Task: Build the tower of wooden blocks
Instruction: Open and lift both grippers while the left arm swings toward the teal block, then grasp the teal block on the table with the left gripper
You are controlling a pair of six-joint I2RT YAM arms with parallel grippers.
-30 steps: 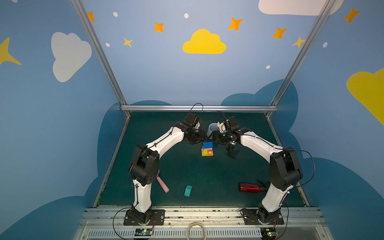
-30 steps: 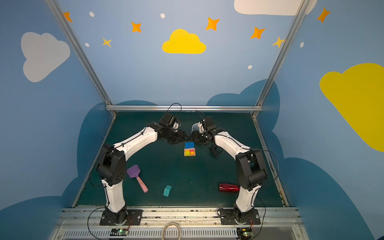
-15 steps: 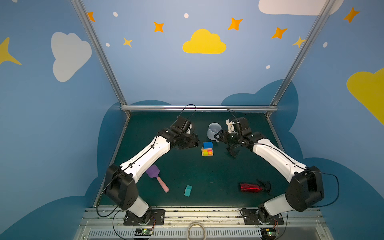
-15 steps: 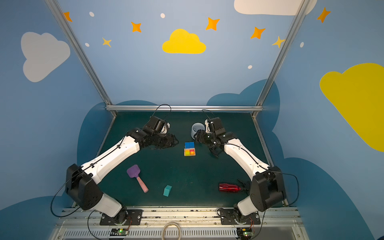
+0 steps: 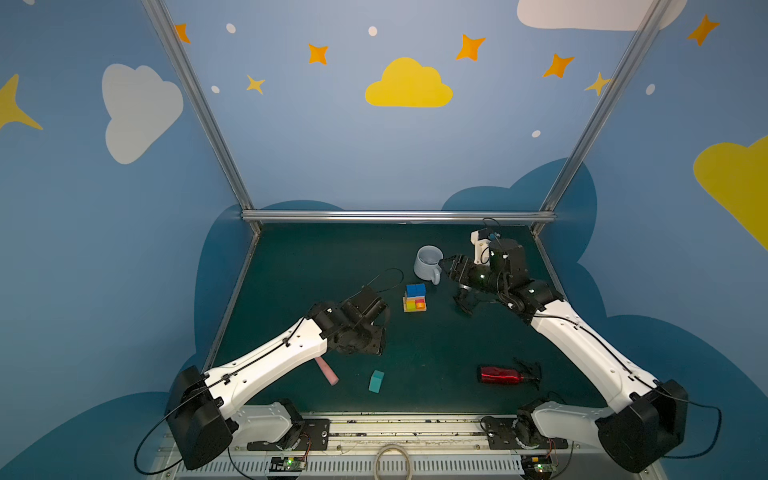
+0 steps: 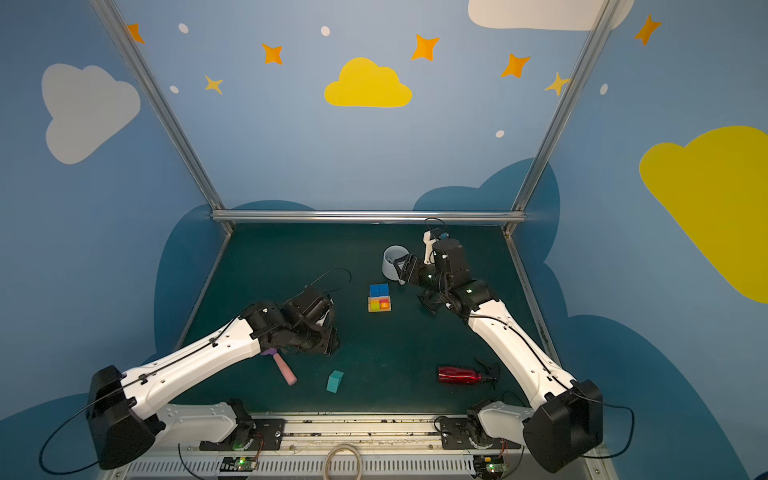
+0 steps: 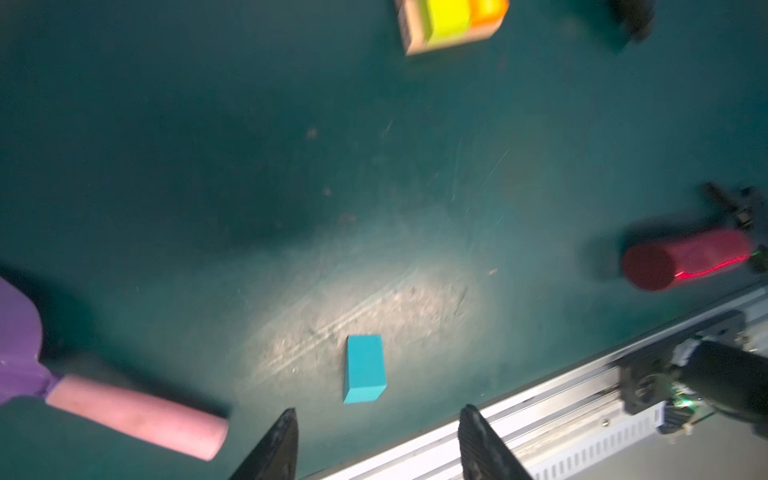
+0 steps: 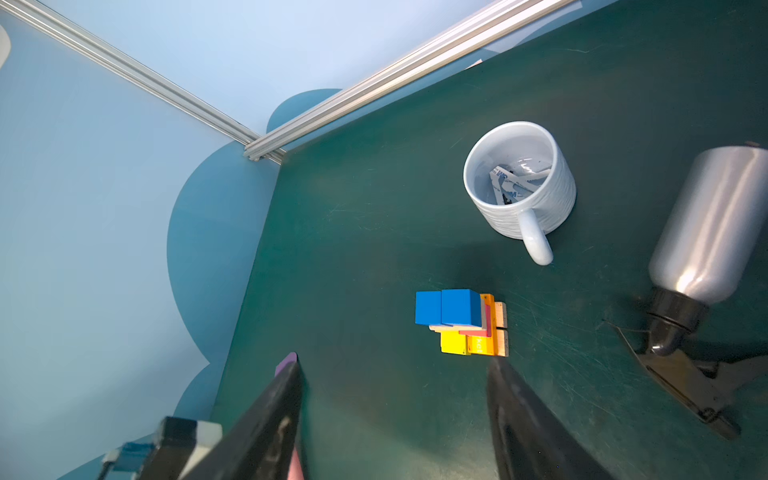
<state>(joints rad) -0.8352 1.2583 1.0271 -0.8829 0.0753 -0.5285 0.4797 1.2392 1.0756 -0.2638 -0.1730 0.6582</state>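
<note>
Left claw (image 7: 378,419) swung back from colourful wood-block tower (image 5: 415,298) at tabletop (image 5: 332,257) centre toward lone teal wooden block (image 7: 365,369) near front edge; jaws apart, empty, as right claw (image 8: 392,365). Risk: skewed pinch topples block

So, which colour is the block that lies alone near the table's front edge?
The lone block is teal, clearest in the left wrist view.

Green table (image 5: 311,270): tower (image 5: 415,299), teal block (image 5: 376,381), mug (image 5: 428,264), spatula (image 5: 327,372) (pink-handled), red bottle (image 5: 500,374).
</note>
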